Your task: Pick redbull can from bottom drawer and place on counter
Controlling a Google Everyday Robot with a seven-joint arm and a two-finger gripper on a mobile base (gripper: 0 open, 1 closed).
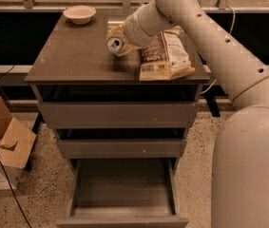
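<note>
The redbull can (114, 43) is tilted, its silver top facing the camera, on the counter (81, 61) near its middle. My gripper (120, 41) is opening round the redbull can, its fingers letting go of the can's sides. The bottom drawer (122, 194) stands pulled open below, and nothing shows inside it. The two upper drawers are closed.
A chip bag (165, 56) lies on the counter's right side, right next to the gripper. A small white bowl (79, 14) sits at the counter's back left. A cardboard box (5, 151) stands on the floor at the left. My arm (210, 46) crosses from the right.
</note>
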